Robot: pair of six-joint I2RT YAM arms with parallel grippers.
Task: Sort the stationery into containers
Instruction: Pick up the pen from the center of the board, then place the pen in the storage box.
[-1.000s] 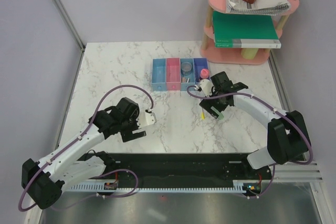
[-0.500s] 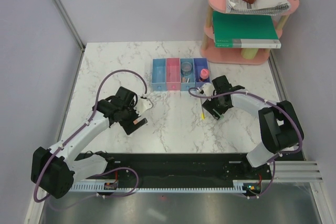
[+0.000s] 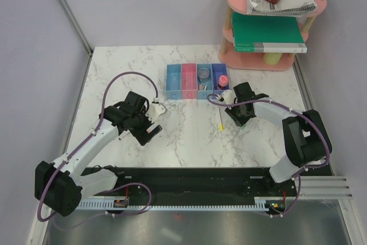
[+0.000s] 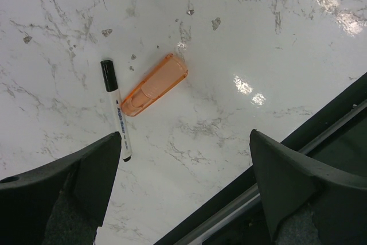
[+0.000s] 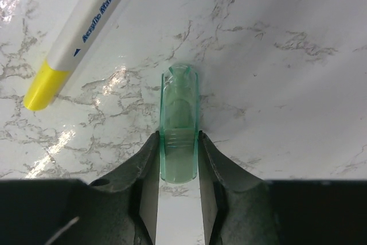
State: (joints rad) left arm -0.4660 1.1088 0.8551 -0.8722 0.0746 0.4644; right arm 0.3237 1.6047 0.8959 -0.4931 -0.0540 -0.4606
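Right wrist view: right gripper [image 5: 176, 137] pinches the green cap-shaped piece [image 5: 179, 107]; likely next, lift toward the containers [image 3: 188, 84]. Left gripper [image 4: 184, 139] gapes open.

Pink three-tier shelf [image 3: 252, 60] at the marble table's [image 3: 126, 67] far right (green book [image 3: 266, 30] inside, newspaper [image 3: 289, 4] on top)

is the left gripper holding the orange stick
No, the orange stick lies on the table, clear of the open left gripper.
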